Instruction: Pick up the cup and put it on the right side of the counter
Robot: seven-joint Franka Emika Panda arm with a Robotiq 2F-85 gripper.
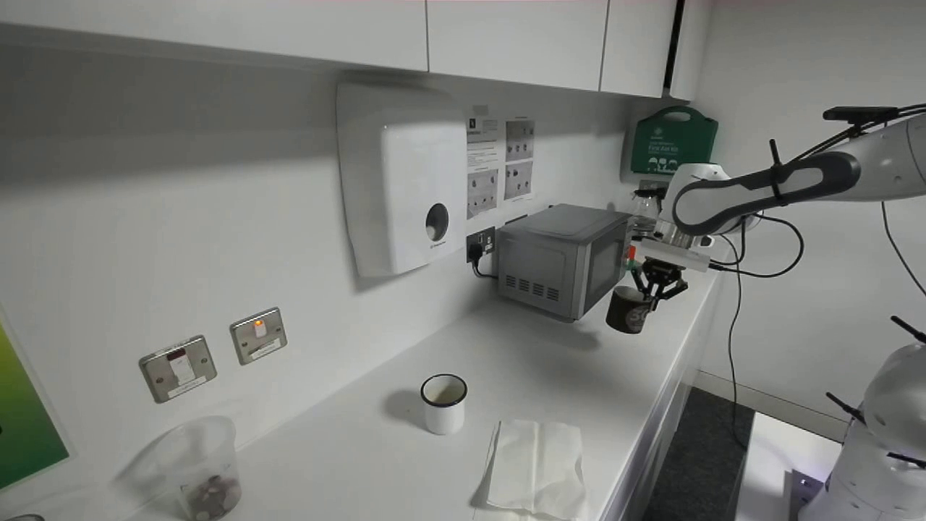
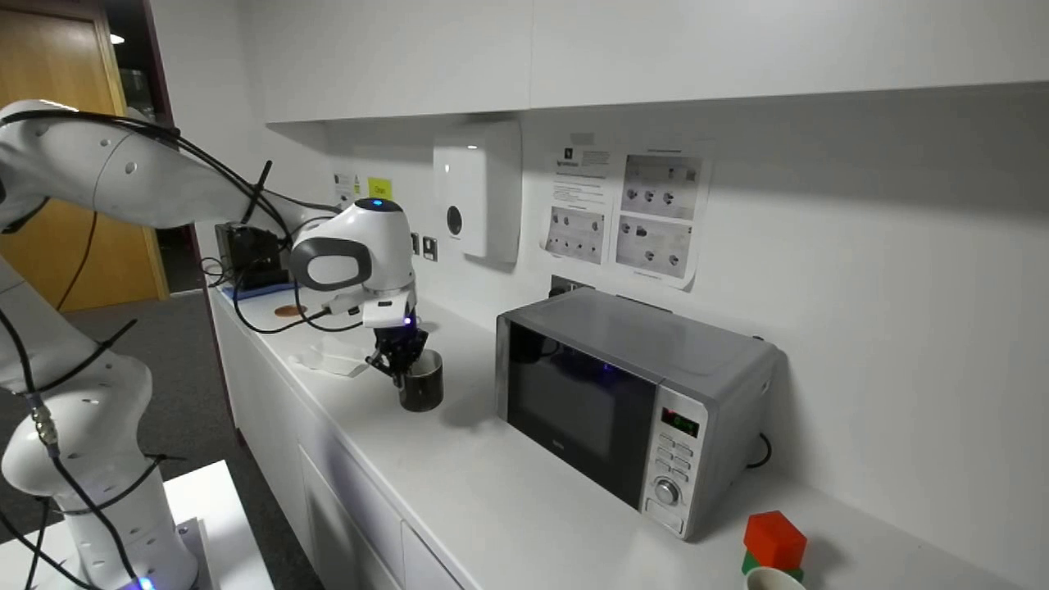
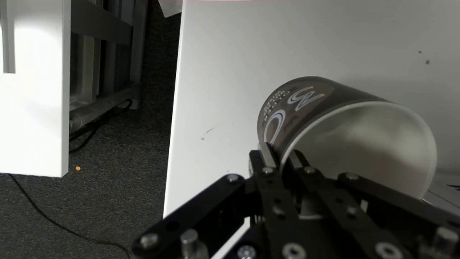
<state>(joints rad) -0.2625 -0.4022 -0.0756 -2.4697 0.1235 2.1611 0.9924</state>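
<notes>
pincer (image 3: 281, 157): clamped on dark mug (image 3: 345, 140) | rim (image 3: 373, 103): partly covered | white vessel (image 2: 774, 580): cropped below

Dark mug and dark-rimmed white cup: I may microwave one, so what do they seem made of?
Dark mug: probably glazed ceramic, judging by its smooth printed outside and pale, softly shiny inside. White cup: perhaps smooth enamelled metal, from its dark-edged white body; ceramic is possible.

1 blackish cup (image 1: 626, 311), pale within, is hanging nearly upright beneath the gripper (image 3: 282, 155), its wall is being pinched between 2 fingers, 1 inside, 1 outside, the white counter (image 1: 550, 376) is stretching below, apart from the cup
</notes>
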